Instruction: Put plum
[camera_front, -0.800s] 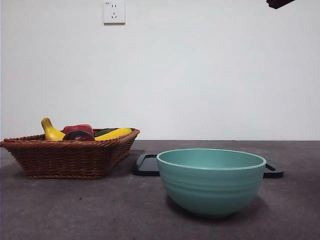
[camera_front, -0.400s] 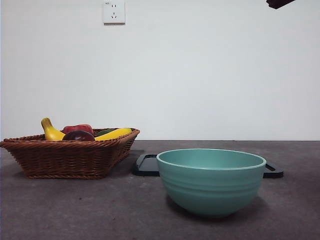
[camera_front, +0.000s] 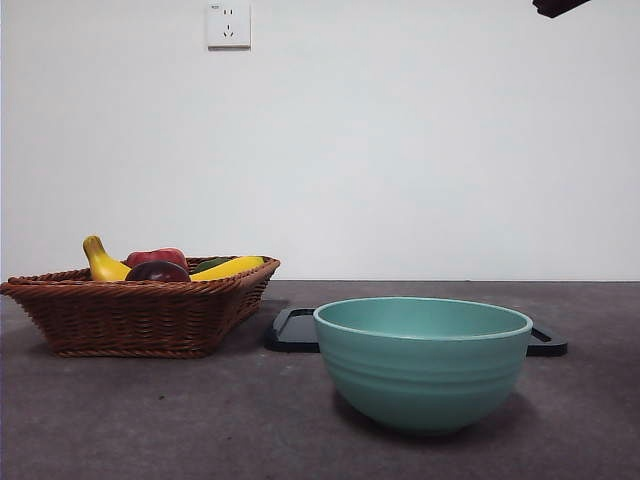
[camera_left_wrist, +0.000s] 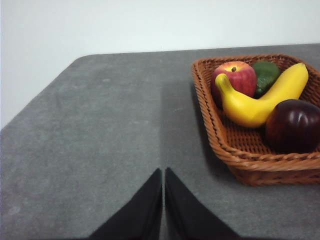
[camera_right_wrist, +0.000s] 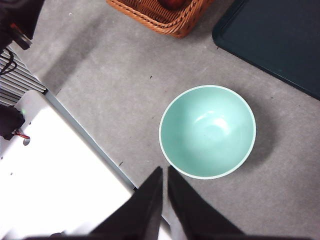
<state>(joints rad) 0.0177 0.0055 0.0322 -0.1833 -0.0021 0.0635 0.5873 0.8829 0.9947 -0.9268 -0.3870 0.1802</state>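
Observation:
The dark purple plum lies in the wicker basket, beside the yellow banana; in the front view the plum shows just above the basket's rim. The empty teal bowl stands on the table to the right of the basket and shows from above in the right wrist view. My left gripper is shut and empty over bare table beside the basket. My right gripper is shut and empty, high above the bowl's near edge; only a black tip shows in the front view.
A red apple and a green fruit also lie in the basket. A dark flat tray lies behind the bowl, also seen in the right wrist view. The table's edge and a white base lie near the bowl.

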